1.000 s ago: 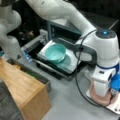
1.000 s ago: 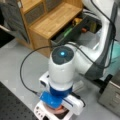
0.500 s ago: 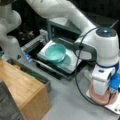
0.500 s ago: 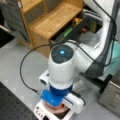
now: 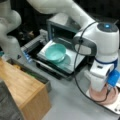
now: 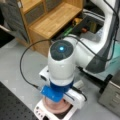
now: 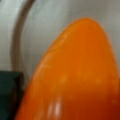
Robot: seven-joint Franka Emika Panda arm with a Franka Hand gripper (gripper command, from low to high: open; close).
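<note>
The gripper point(image 5: 108, 88) hung low in a pink bowl point(image 5: 113, 97) at an orange thing point(image 7: 75, 75) (whether closed on it untellable), teal bowl point(image 5: 55, 52) apart.

In a front view, a bowl point(image 5: 55, 52) sits on the oven door point(image 5: 75, 62), left of the tray point(image 5: 115, 106)

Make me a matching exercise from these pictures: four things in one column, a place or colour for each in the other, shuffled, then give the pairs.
Things:
1. bowl
2. wooden shelf
3. pink dish
4. orange thing

Descriptions:
A. fills the wrist view
B. teal, on the open oven door
C. under the arm's wrist, on a white tray
D. light brown, at a front view's top

Pairs: 1-B, 2-D, 3-C, 4-A
</note>
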